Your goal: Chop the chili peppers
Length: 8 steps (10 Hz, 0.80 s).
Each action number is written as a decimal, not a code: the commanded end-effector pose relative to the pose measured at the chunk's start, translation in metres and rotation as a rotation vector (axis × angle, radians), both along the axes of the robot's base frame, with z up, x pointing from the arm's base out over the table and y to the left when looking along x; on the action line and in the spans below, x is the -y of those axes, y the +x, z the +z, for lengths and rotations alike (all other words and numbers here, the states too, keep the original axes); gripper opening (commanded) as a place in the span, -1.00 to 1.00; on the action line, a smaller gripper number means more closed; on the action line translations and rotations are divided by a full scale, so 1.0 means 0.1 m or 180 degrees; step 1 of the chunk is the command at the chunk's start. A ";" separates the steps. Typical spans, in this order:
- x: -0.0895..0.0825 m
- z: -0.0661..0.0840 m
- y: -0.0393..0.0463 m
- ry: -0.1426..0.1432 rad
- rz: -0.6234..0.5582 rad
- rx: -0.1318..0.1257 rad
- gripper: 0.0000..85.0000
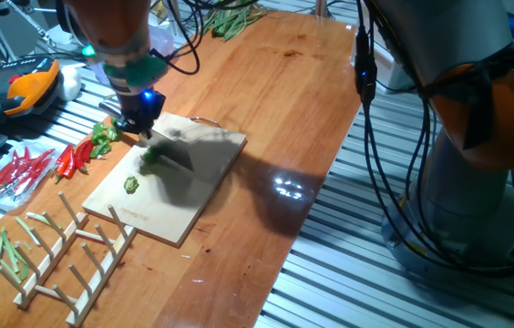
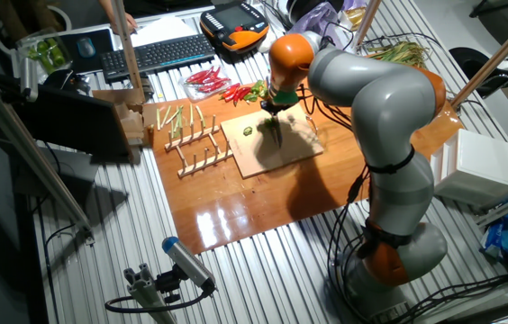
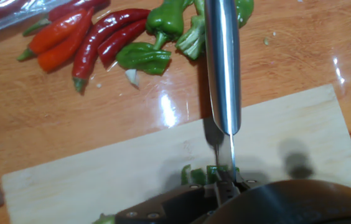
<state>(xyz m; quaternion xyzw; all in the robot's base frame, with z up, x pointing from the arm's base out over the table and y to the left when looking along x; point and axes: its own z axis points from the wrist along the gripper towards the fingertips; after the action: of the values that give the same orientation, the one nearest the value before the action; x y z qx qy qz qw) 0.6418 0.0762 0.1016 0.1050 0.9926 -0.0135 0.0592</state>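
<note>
One pale rectangular wooden cutting board (image 1: 179,187) lies on the brown wooden table (image 1: 284,100), left of centre in one fixed view. Over it hangs the black two-finger gripper (image 1: 141,117), carrying a long steel knife blade (image 3: 223,62) (fingers shut on it). Small bright-green chili pepper chunks (image 3: 210,174) sit under the blade's base, low in the hand view, another chunk (image 1: 132,185) lower left.
</note>
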 end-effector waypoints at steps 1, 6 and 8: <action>-0.03 0.03 -0.036 -0.0045 0.0001 -0.0008 -1.00; 0.04 -0.05 -0.111 -0.0092 0.0075 0.0018 -1.00; 0.07 -0.08 -0.111 -0.0146 0.0115 0.0030 -1.00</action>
<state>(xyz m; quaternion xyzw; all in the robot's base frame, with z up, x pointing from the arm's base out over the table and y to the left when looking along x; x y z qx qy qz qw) 0.6309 0.0693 0.0934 0.0858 0.9934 -0.0344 0.0675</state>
